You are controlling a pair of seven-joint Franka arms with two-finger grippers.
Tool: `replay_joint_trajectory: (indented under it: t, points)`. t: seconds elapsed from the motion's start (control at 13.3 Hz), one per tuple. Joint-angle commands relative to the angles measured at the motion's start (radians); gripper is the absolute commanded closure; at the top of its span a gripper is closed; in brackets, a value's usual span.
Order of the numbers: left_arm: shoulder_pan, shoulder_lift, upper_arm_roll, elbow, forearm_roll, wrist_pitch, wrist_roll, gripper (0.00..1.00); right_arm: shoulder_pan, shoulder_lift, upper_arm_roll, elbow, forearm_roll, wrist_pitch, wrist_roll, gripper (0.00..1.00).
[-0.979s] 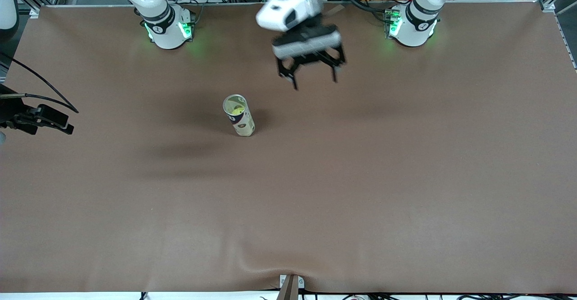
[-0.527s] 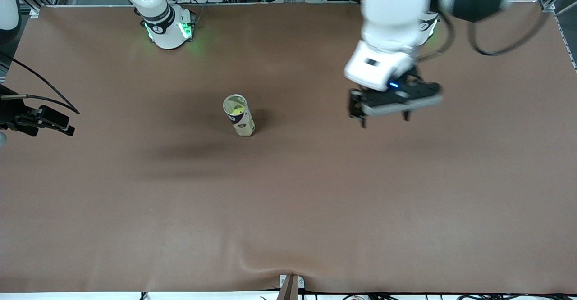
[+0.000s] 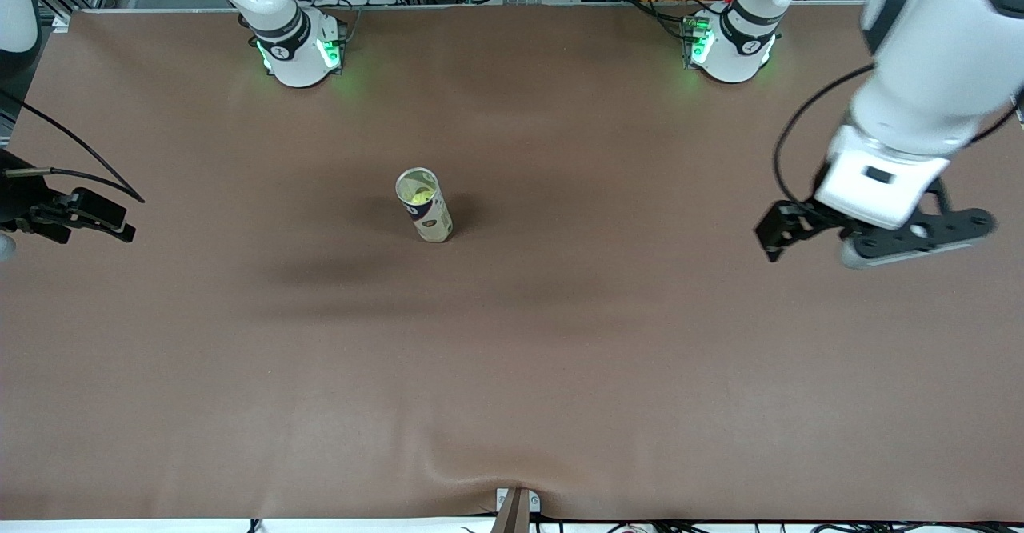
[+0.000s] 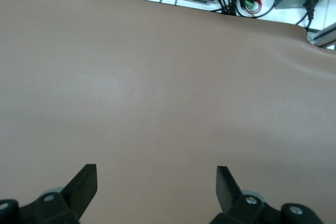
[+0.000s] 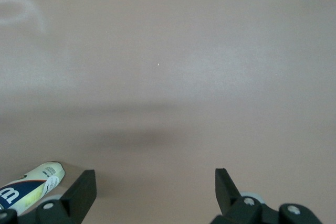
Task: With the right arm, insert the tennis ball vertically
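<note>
Ball already down in the tube, both arms drawn off to the table's ends.

The wide table (image 3: pixel 560 373) under its brown cloth carries one thing only: a tall cream cardboard tube with a dark printed band (image 3: pixel 425 206), standing upright with its mouth open, nearer the right arm's end. The yellow-green tennis ball (image 3: pixel 419 194) sits inside it, just visible through the mouth, so I'd judge the insertion done. The white left arm hangs its black left pincer (image 3: pixel 876 237) over bare cloth at its own end, fingers (image 4: pixel 84 184) spread wide and empty, out of the way. The black right pincer (image 5: pixel 155 192) is at the other end, also gaping, holding nothing, the tube at the edge of its view.
</note>
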Motion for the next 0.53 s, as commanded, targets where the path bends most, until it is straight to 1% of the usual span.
replay_joint_trajectory:
  t: [0.0,0.08,0.23,0.3,0.38,0.45]
  points:
    - [0.066,-0.04,-0.006,-0.019,-0.053,-0.035,0.075,0.0,-0.004,-0.004,0.003,-0.001,0.014,0.002,-0.006,0.0]
    - [0.088,-0.04,-0.006,-0.019,-0.064,-0.038,0.11,0.0,-0.005,-0.004,0.003,-0.001,0.015,0.002,-0.008,0.0]
    - [0.132,-0.046,0.003,-0.019,-0.14,-0.05,0.191,0.0,-0.004,-0.004,0.003,-0.001,0.015,0.002,-0.008,0.0]
    - [0.136,-0.06,0.049,-0.024,-0.177,-0.055,0.243,0.0,-0.004,-0.004,0.003,-0.001,0.015,0.002,-0.008,0.0]
    - [0.113,-0.092,0.131,-0.027,-0.211,-0.071,0.311,0.0,-0.004,-0.004,0.003,-0.003,0.015,0.002,-0.008,0.0]
    - [0.058,-0.107,0.199,-0.039,-0.231,-0.09,0.369,0.0,-0.004,-0.004,0.003,-0.001,0.015,0.002,-0.008,0.0]
